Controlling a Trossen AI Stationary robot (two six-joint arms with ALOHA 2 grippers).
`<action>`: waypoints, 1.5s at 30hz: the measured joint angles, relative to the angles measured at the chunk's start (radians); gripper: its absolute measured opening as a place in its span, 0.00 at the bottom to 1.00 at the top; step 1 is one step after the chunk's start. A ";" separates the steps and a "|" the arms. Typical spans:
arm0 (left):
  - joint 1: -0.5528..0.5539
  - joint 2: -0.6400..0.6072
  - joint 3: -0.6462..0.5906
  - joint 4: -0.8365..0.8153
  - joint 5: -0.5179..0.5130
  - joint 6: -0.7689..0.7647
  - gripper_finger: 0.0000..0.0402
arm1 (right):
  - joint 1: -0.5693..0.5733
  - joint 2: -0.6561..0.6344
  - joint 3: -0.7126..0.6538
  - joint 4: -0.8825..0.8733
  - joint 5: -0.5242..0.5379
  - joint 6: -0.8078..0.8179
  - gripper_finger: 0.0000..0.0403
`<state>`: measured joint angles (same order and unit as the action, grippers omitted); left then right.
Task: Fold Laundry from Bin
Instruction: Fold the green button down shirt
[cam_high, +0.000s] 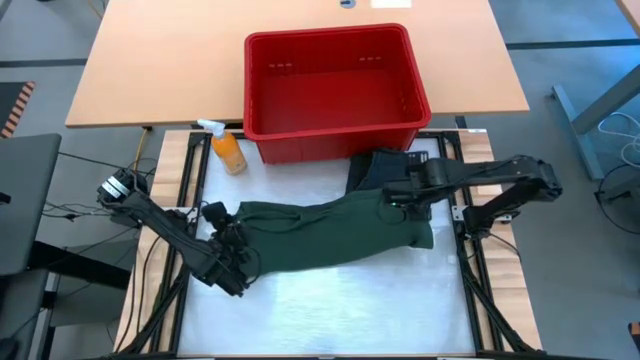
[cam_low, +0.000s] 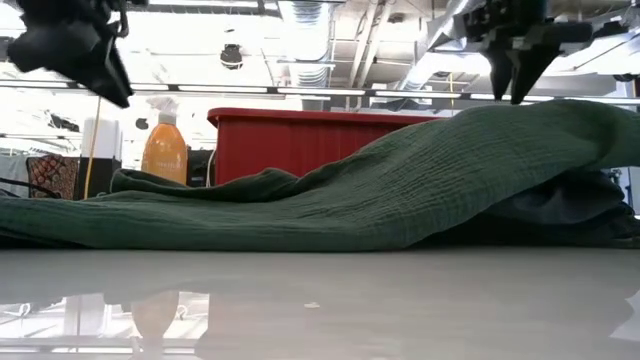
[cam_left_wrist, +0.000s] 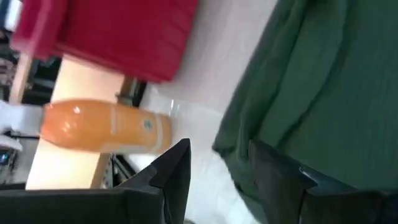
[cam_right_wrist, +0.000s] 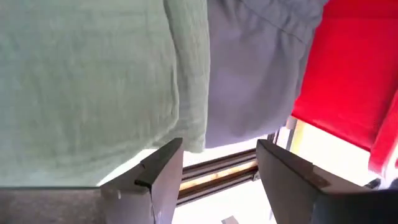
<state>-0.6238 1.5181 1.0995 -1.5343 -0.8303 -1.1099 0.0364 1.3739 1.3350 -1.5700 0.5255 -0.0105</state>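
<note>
A dark green garment (cam_high: 340, 230) lies spread across the table from left to right, its right part heaped over a black garment (cam_high: 378, 168) in front of the bin. The red bin (cam_high: 330, 140) stands at the far middle; no cloth shows inside it. My left gripper (cam_high: 214, 213) is open above the green garment's left end (cam_left_wrist: 323, 87). In the low view it hangs clear of the cloth (cam_low: 112, 90). My right gripper (cam_high: 393, 203) is open above the garment's raised right part (cam_low: 512, 85), its fingers pointing down and clear of the cloth.
An orange spray bottle (cam_high: 228, 150) stands left of the bin, just beyond my left gripper. A wooden table top (cam_high: 150, 70) lies behind the bin. The white table surface (cam_high: 340, 300) on the near side of the garment is bare.
</note>
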 joint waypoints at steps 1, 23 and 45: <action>0.003 0.000 0.009 0.002 -0.021 0.003 0.38 | 0.004 -0.012 0.000 -0.001 0.000 0.003 0.57; 0.326 0.124 0.010 1.546 0.225 1.307 0.38 | 0.778 -0.228 -0.309 0.277 -0.208 1.389 0.55; 0.331 0.119 0.010 1.522 0.246 1.254 0.38 | 1.016 -0.273 -0.507 0.266 0.025 1.798 0.55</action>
<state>-0.2925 1.6371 1.1099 -0.0128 -0.5839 0.1442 1.0527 1.1011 0.8284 -1.3042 0.5509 1.7870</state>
